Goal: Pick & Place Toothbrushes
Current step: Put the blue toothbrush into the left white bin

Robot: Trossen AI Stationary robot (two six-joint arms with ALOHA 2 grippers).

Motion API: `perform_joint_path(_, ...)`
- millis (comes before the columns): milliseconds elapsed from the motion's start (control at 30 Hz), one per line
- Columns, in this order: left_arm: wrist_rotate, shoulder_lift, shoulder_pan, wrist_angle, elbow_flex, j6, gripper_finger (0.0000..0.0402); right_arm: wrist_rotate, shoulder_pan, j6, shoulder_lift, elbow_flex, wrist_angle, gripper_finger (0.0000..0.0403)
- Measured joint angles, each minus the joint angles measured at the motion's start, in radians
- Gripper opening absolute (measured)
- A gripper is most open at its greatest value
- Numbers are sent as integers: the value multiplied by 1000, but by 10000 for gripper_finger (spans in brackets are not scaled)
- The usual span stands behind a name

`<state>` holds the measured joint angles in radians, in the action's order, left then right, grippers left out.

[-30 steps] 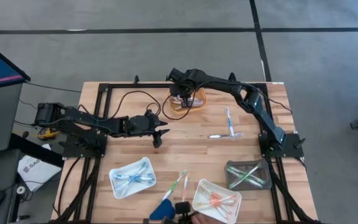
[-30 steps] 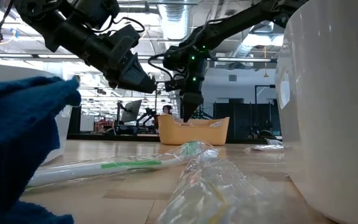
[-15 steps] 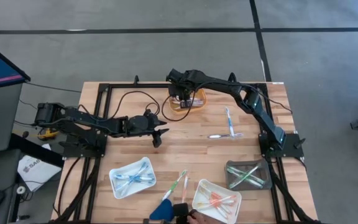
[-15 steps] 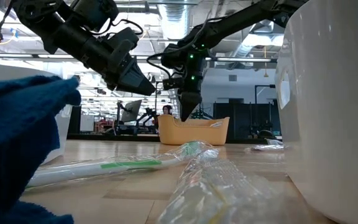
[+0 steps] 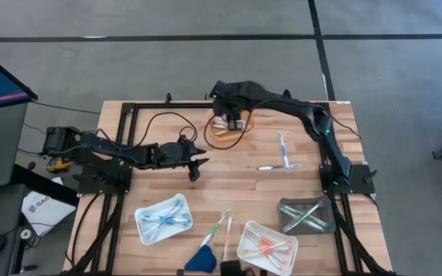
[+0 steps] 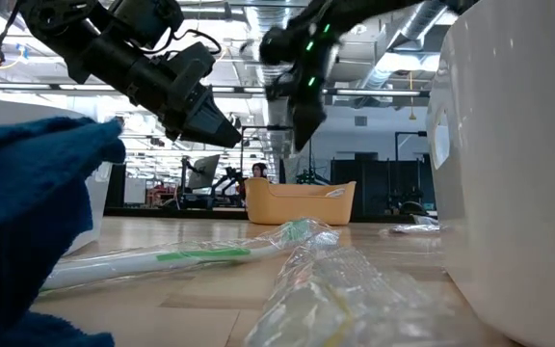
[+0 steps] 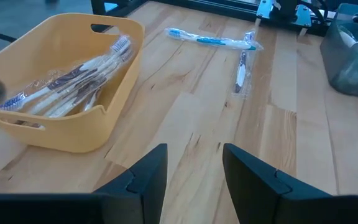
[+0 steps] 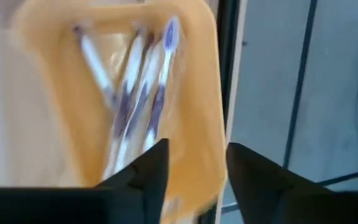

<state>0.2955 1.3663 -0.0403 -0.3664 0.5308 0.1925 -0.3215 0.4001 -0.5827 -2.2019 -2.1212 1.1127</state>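
A yellow basket (image 5: 229,127) at the table's far middle holds several wrapped toothbrushes (image 8: 135,93). My right gripper (image 8: 194,155) hangs open above the basket, nothing between its fingers; in the low view it (image 6: 302,135) is well clear of the rim. My left gripper (image 7: 194,165) is open and hovers over bare wood left of centre (image 5: 198,162), pointing right, past the near side of the basket (image 7: 67,87). Two wrapped toothbrushes (image 5: 284,149) lie on the table right of the basket. Two more toothbrushes (image 5: 221,228) lie near the front edge.
Three trays sit near the front: a white one with blue brushes (image 5: 163,218), a white one with orange brushes (image 5: 267,247), and a grey one with green brushes (image 5: 307,215). A blue cloth (image 5: 199,261) lies at the front edge. A cable (image 5: 159,123) loops left of the basket.
My right gripper has risen out of the yellow basket and now hangs above it with nothing in its fingers. The brushes in the basket stay where they were.
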Motion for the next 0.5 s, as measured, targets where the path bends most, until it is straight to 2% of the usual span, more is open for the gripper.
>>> perform_joint_path(100, 0, 0, 6, 0, 0, 0, 149, 41, -6, 76, 86, 0, 125, 114)
perform_joint_path(200, -5, 0, 10, -1, 0, 0, 149, 150, -7, 166, 177, 0, 237, 66)
perform_joint_path(333, -5, 0, 10, -2, 0, 0, 149, 299, 5, 269, 299, 6, 294, 16)
perform_joint_path(400, -4, 0, 10, -2, 0, 0, 149, 312, 7, 304, 357, 26, 288, 4)
perform_joint_path(500, -4, 0, 10, -2, 0, 4, 149, 318, 17, 340, 431, 85, 262, 11)
